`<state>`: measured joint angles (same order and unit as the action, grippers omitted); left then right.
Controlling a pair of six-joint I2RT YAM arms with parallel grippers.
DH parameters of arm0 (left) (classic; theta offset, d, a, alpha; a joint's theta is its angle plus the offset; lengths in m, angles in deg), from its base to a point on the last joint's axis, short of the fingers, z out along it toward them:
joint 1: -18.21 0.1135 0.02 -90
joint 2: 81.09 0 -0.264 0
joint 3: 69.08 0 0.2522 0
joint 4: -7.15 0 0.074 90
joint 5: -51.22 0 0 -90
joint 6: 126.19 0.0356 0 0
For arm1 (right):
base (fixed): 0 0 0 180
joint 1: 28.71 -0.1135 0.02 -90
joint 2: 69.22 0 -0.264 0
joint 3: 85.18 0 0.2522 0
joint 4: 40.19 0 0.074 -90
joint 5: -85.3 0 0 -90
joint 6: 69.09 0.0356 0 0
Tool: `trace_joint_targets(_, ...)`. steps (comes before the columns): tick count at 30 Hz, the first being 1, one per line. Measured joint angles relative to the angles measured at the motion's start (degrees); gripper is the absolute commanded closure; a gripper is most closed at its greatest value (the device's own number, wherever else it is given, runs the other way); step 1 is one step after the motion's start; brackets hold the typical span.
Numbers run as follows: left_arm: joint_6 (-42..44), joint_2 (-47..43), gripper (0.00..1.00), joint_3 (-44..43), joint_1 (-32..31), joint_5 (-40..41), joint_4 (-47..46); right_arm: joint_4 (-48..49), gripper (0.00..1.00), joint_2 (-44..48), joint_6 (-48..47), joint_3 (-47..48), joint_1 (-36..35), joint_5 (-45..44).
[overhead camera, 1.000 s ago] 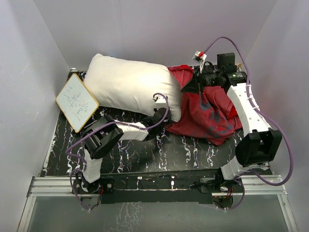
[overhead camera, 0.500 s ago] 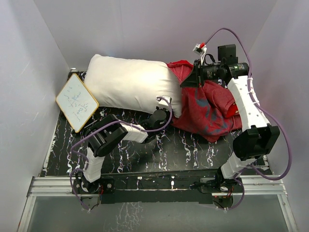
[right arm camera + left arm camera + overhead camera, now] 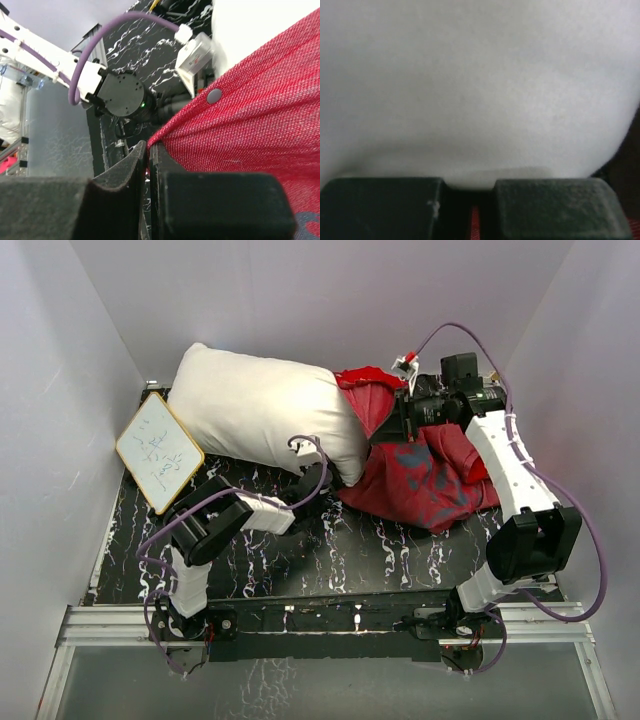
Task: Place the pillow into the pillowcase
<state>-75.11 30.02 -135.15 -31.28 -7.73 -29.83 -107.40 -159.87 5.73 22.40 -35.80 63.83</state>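
Observation:
The white pillow lies at the back left, with its right end in the mouth of the red pillowcase. My right gripper is shut on the upper edge of the pillowcase's mouth and holds it up over the pillow's end. The right wrist view shows the jaws pinching the red cloth by a snap button. My left gripper is tucked under the pillow's near right corner. In the left wrist view the pillow fills the picture, and the near-closed jaws have a thin strip of red cloth between them.
A small wood-framed white board leans at the left edge of the black marbled table. White walls close in on the left, back and right. Purple cables loop over both arms.
The pillow and my left gripper have shifted left and slightly back. My right gripper has moved a little toward the front with the pillowcase's edge, and the bunched cloth followed.

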Motion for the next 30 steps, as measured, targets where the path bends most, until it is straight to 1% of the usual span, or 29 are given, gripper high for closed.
trace_joint_targets(2, -1.14, 0.0, 1.0, -0.63, 0.35, -0.31, 1.14, 0.44, 0.92, 0.44, -0.02, -2.16, -0.9, -0.22)
trace_joint_targets(5, -0.57, 0.39, 1.0, -3.17, 0.28, -1.7, 2.99, 1.31, 0.92, 0.44, 0.13, -2.78, -1.86, -0.9)
trace_joint_targets(8, 1.11, 1.92, 1.0, -5.95, 0.13, -4.98, 2.78, 2.1, 0.92, 0.31, 1.05, -0.92, -1.9, -0.9)
trace_joint_targets(10, 2.16, 3.19, 1.0, -6.67, -0.24, -7.45, 1.75, 2.71, 0.92, -0.09, 2.25, 2.03, -1.9, -0.79)
trace_joint_targets(13, 3.39, 4.85, 1.0, -6.6, -0.68, -10.86, -0.15, 4.22, 0.92, -0.63, 4.02, 5.64, -1.9, -1.09)
trace_joint_targets(17, 5.14, 5.16, 1.0, -5.07, -0.76, -16.94, -1.9, 8.59, 0.92, -1.16, 7.96, 6.64, -1.92, -3.37)
trace_joint_targets(18, 5.66, 5.16, 0.95, -4.55, -0.83, -18.78, -2.36, 10.14, 0.92, -1.62, 9.05, 6.64, -1.92, -4.42)
trace_joint_targets(21, 7.3, 3.82, 0.69, -1.99, -0.94, -23.26, -2.86, 14.56, 0.91, -3.85, 11.15, 6.56, -2.03, -9.07)
trace_joint_targets(24, 8.7, -1.18, 0.49, 3.06, -1.27, -25.7, -1.73, 19.5, 0.91, -7.3, 12.44, 5.27, -1.51, -14.51)
trace_joint_targets(26, 9.92, -7.02, 0.41, 6.25, -1.49, -26.75, 1.09, 21.62, 0.9, -10.51, 12.74, 4.31, -0.74, -16.65)
trace_joint_targets(30, 13.11, -19.32, 0.29, 7.28, -1.7, -28.83, 9.14, 23.45, 0.81, -17.25, 12.68, 2.25, 1.07, -19.87)
